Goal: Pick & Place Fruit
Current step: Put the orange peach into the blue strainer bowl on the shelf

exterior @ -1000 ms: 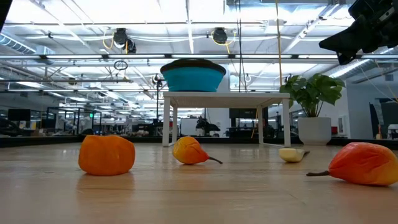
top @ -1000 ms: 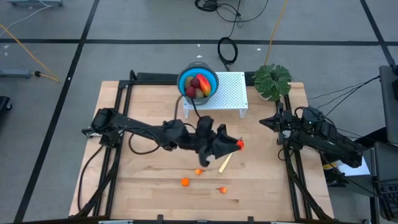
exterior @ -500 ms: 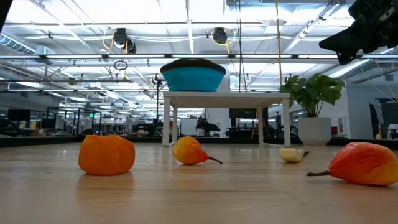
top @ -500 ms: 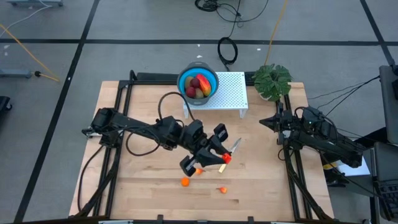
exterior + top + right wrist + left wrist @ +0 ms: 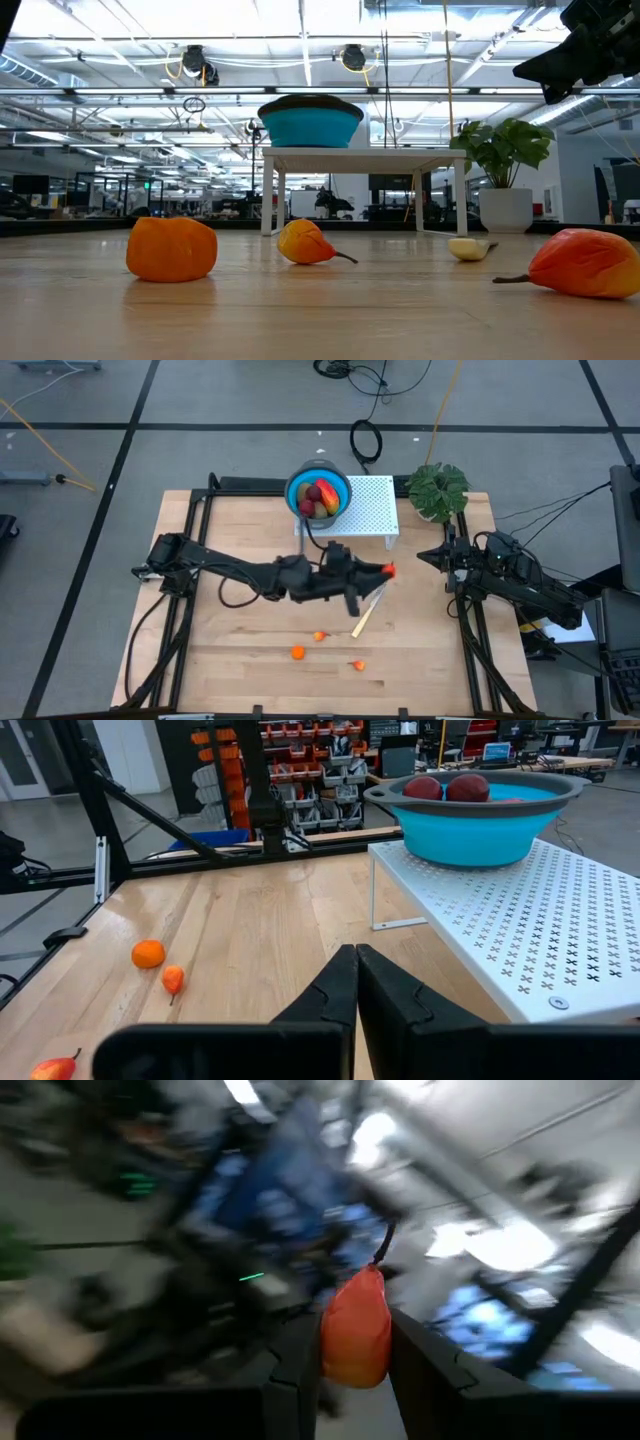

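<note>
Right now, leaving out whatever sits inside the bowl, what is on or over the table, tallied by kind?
Small orange fruits lying on the wood: 3
Small orange fruit in the left gripper, jaws shut on it: 1
Slim yellow-handled knife: 1
Round blue bowl: 1
White perforated metal stand: 1
Leafy green potted plant: 1
Total: 8

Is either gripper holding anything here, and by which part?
The left gripper pinches a small orange fruit across its body, stem end outward. The right gripper is shut and holds nothing.
</note>
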Controlling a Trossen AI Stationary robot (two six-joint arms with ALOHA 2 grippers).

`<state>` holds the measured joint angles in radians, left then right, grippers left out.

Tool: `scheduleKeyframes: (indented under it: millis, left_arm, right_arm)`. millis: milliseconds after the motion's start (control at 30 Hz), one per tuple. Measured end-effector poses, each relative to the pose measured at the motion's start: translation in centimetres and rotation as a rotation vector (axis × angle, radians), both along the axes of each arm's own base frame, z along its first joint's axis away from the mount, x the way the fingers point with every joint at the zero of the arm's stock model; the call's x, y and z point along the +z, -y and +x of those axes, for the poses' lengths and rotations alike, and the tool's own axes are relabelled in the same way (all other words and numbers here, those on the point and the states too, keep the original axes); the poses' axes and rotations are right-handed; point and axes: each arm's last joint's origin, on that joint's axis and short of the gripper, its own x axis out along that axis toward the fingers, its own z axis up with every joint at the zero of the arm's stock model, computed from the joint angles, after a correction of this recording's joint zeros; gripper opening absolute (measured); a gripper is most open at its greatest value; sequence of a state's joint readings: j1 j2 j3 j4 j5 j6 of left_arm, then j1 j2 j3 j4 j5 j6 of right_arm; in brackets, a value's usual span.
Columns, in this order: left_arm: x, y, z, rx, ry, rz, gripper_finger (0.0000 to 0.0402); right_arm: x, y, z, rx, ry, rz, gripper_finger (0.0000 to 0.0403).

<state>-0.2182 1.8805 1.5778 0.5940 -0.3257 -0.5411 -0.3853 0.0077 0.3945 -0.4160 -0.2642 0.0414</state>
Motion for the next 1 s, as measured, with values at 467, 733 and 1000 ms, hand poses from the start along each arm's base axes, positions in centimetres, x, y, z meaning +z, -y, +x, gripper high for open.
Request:
scheduleKeyframes:
  millis: [467, 733, 1000]
  left_arm:
    - [-1.2, -6.4, 0.3, 0.534, -0.36, 0.431, 0.0097]
    - [-1.2, -11.7, -0.4, 0.797, -0.61, 0.666, 0.0097]
    - [-3.3, -17.3, -1.2, 0.816, -0.823, 0.622, 0.0102]
  right_arm:
    - [0.0, 0.0, 0.0, 0.0, 0.0, 0.0, 0.0004]
    - [0.0, 0.0, 0.0, 0.0, 0.0, 0.0, 0.0004]
    - [0.0, 0.0, 0.0, 0.0, 0.0, 0.0, 0.0004]
